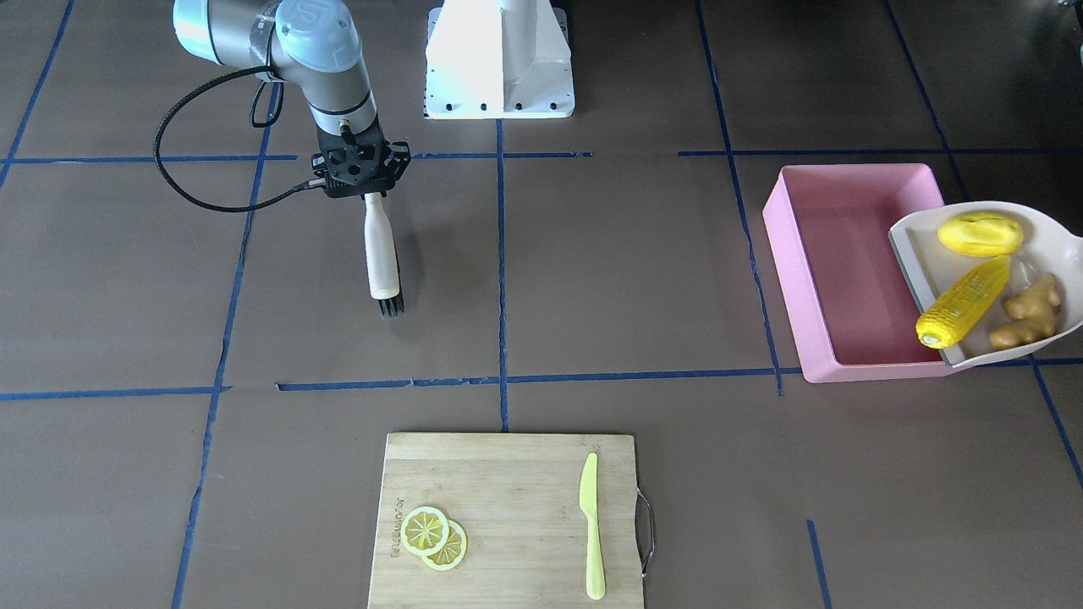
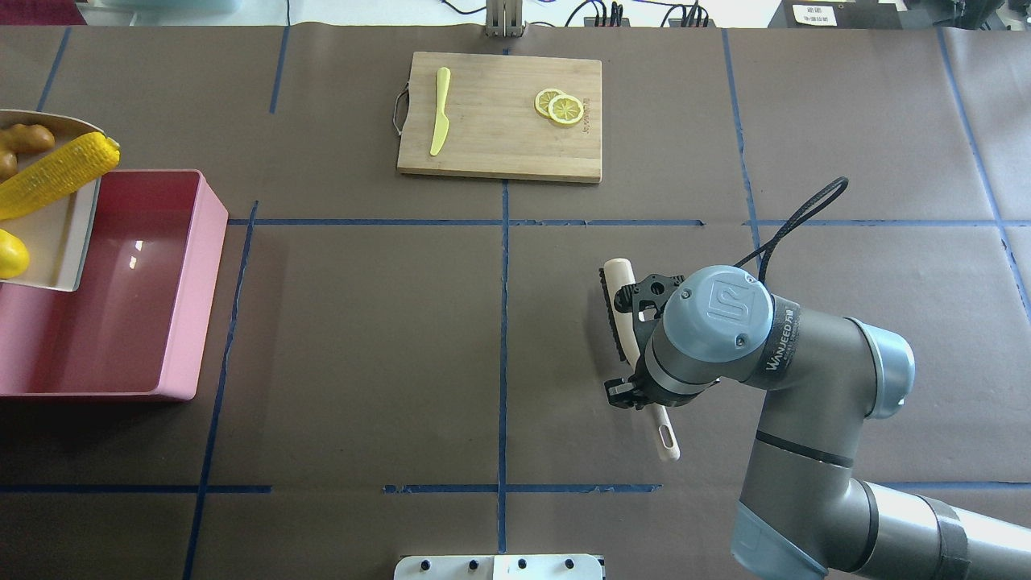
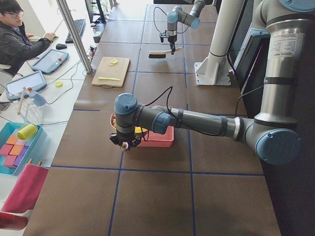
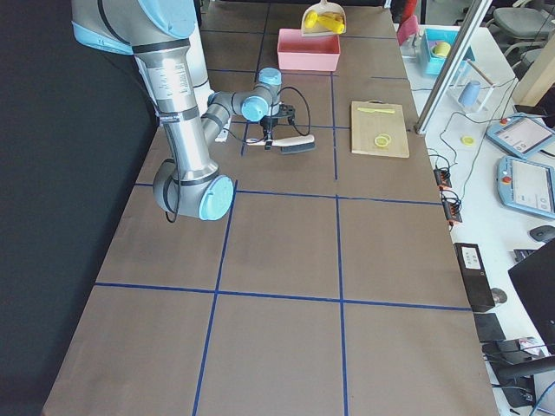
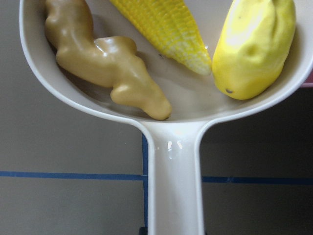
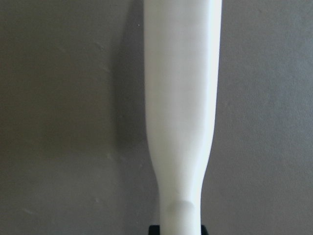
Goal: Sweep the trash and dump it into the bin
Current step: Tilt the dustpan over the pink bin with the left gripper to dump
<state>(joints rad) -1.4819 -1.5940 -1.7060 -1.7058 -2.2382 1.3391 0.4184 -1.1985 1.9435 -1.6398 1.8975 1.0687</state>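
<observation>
Three trash toys, the corn cob (image 1: pixel 963 302), potato lump (image 1: pixel 980 233) and ginger root (image 1: pixel 1028 311), lie in the cream dustpan (image 1: pixel 918 227). In the front-facing view it tilts over the 3 o'clock edge of the pink bin (image 1: pixel 787 254). Its handle runs into the left gripper (image 3: pixel 126 143), which pinches it. At 10 o'clock, the right gripper (image 1: pixel 364 173) clamps a brush (image 1: pixel 381 254), bristles toward 6.

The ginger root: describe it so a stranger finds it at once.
Find the large pink bin on the robot's left side; a cream-white dustpan hangs over its outer edge. Three toy foods lie in the dustpan. The ginger root is the knobbly tan one beside the ribbed corn cob, unlike the smooth yellow potato.
</observation>
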